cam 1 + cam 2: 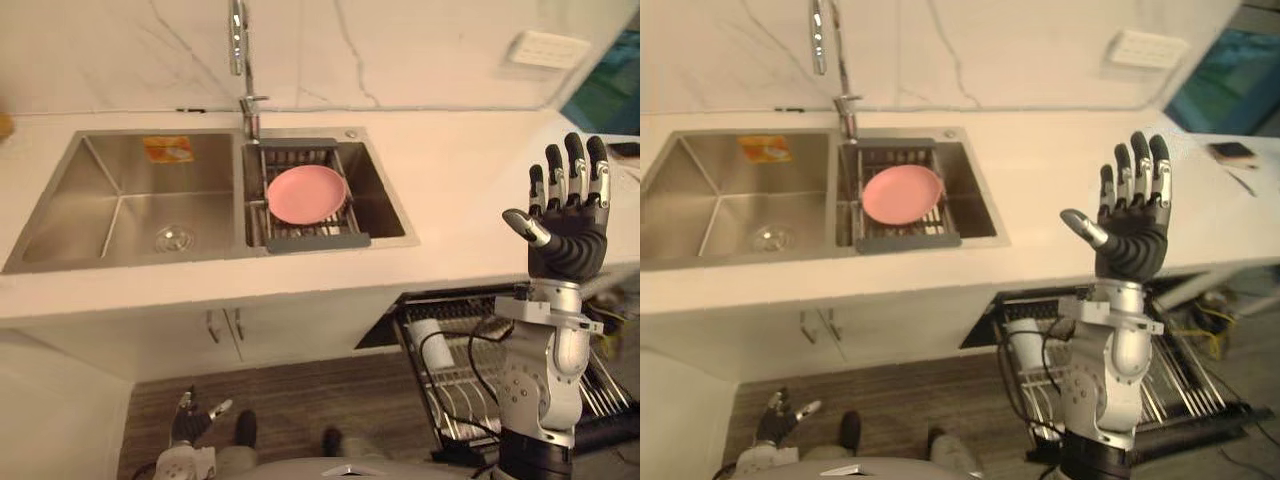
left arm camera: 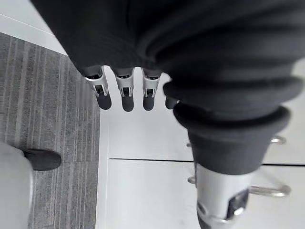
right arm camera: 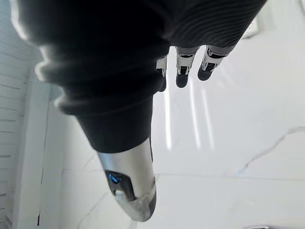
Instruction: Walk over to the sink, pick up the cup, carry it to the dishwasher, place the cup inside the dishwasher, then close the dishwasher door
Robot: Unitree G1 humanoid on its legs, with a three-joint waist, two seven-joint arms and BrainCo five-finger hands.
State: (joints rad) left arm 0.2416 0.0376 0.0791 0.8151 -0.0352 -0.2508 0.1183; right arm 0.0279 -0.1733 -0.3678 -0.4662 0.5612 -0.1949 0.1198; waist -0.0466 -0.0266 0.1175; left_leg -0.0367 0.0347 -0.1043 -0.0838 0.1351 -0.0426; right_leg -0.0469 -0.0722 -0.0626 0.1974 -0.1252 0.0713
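Left hand hangs low beside the body, well above the striped floor. In its wrist view the fingers run out straight in a row, slightly apart and holding nothing, toward white cabinet doors.

Dishwasher rack is pulled out below the surface, on the robot's right. A white cup lies on its side among the wires at the rack's back-left part. Neither hand touches it.

Right arm is bent upright in front of the rack, forearm vertical. Right hand is raised above the surface's front edge, well right of the sink. Its fingers point straight up, close side by side, with the thumb out toward the sink. The hand is empty.

The sink has two basins. The left one is bare steel with an orange sticker on its back wall. The right one holds a grey drain rack carrying a pink plate, lying flat.

Faucet stands behind the divider between the basins. A white wall outlet is on the marble wall, far right.
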